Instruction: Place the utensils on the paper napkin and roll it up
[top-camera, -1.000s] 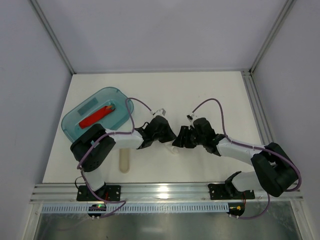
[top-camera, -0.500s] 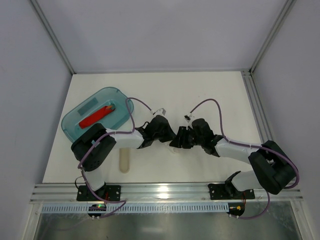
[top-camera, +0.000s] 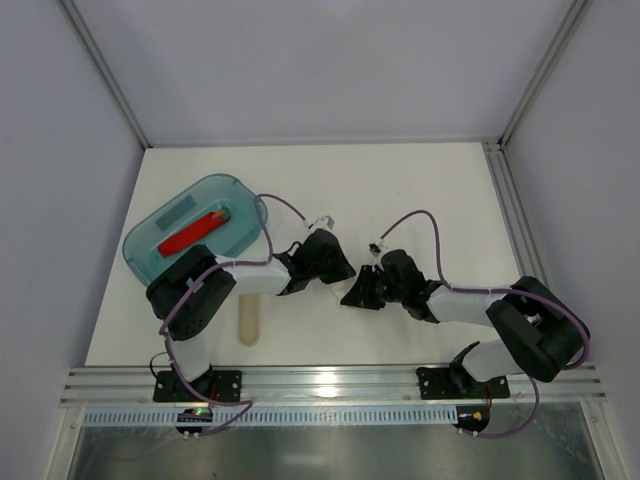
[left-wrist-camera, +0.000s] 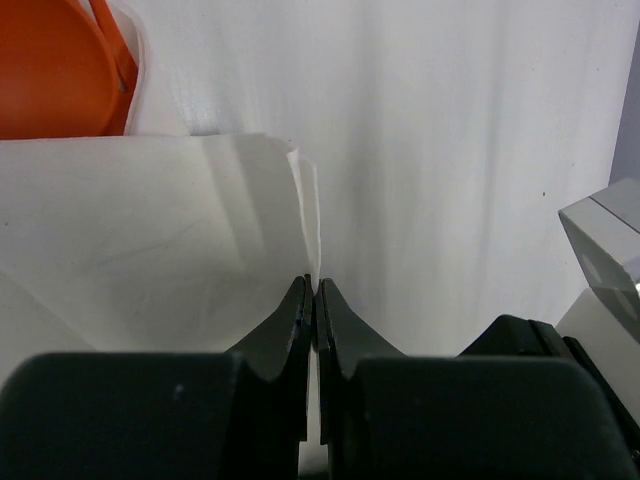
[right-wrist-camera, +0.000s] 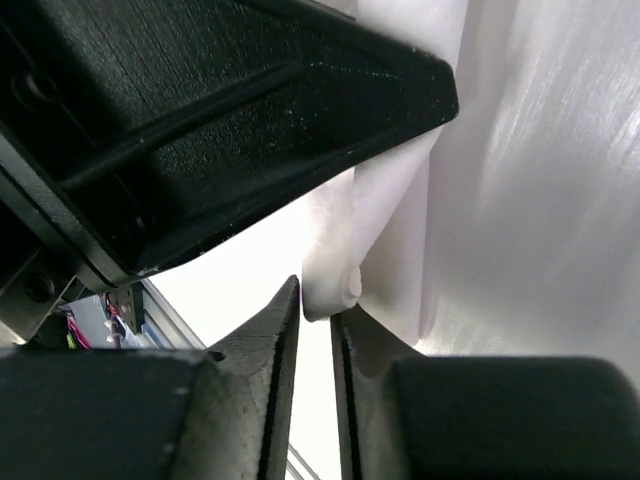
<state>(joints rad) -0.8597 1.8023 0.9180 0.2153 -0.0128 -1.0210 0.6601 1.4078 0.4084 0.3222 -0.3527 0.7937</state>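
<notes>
In the left wrist view my left gripper (left-wrist-camera: 313, 285) is shut on the edge of the white paper napkin (left-wrist-camera: 150, 240), which spreads to the left. An orange utensil (left-wrist-camera: 50, 70) shows past the napkin's far edge. In the right wrist view my right gripper (right-wrist-camera: 316, 300) has its jaws pinched on a rolled fold of the napkin (right-wrist-camera: 335, 285), right under the black body of the left gripper (right-wrist-camera: 230, 120). From above, both grippers (top-camera: 345, 270) (top-camera: 352, 292) meet at the table's middle and hide the napkin. Another orange-red utensil (top-camera: 192, 233) lies in the teal tray (top-camera: 150, 255).
A cream, stick-like piece (top-camera: 247, 322) lies on the table near the left arm's base. The teal tray sits at the left side. Metal frame rails run along the right edge (top-camera: 510, 220) and the near edge (top-camera: 330, 385).
The right gripper has slid left and nearer, under the left gripper, and its jaws have closed onto the napkin's fold. The left gripper has stayed shut and shifted only slightly.
</notes>
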